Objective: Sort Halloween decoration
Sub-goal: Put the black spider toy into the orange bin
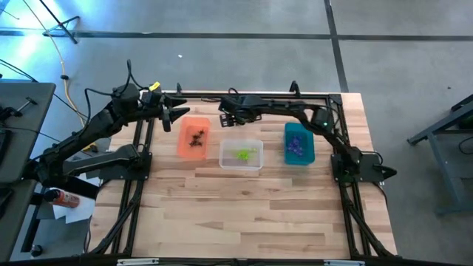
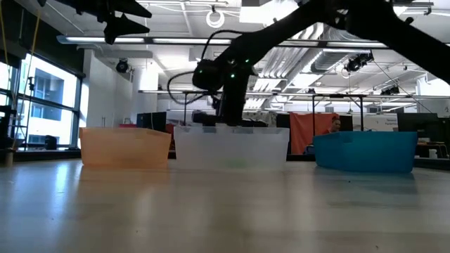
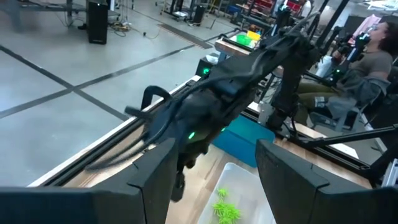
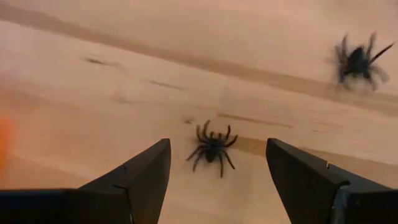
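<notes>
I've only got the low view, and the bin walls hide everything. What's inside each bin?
Observer: Black spiders in the orange bin, green spiders in the clear bin, purple spiders in the teal bin.
Operator: Anything loose on the table?
Observer: Yes, two black ones on the wood: the near spider sits below the right gripper, which is open; the far spider lies beyond it.
Operator: And the left gripper?
Observer: The left gripper is open and empty, hovering by the orange bin's far corner.

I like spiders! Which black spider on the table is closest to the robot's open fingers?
The sharp black spider between the right gripper fingers; the other spider sits farther off.
</notes>
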Controlling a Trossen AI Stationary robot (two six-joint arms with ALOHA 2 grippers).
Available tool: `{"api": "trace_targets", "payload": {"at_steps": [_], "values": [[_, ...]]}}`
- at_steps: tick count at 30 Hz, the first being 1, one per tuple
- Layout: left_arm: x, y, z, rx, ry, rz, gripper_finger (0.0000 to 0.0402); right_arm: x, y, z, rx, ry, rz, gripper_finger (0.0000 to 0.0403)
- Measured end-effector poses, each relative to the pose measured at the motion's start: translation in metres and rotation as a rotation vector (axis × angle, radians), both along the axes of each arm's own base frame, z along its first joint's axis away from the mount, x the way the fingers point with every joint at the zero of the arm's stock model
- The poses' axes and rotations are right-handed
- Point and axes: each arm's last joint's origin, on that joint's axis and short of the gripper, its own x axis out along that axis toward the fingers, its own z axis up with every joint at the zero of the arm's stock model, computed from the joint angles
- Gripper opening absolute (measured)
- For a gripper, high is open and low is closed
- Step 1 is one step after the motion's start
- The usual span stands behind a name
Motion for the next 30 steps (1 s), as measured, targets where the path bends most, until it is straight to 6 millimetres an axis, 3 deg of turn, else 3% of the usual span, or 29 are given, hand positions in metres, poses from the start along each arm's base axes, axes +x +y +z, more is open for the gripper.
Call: {"api": "trace_targets", "payload": {"at_steps": [4,9,19,30], "values": [[0.0,0.0,0.0,-0.002,-0.002,-0.014,0.0202,0.008,-0.002,-0.015,0.023,0.089,-0.013,0.0241],[0.0,0.0,0.0,-0.001,-0.002,-0.017,0.0202,0.013,0.0,-0.011,0.0,0.114,-0.01,0.0197],[-0.001,-0.001,0.001,0.013,-0.007,-0.018,0.0202,0.002,0.003,-0.021,0.093,0.201,0.058,0.0016],[-0.004,-0.003,0.003,0.023,-0.02,-0.018,0.0202,-0.001,0.015,-0.012,0.071,0.28,0.21,0.0001]]}}
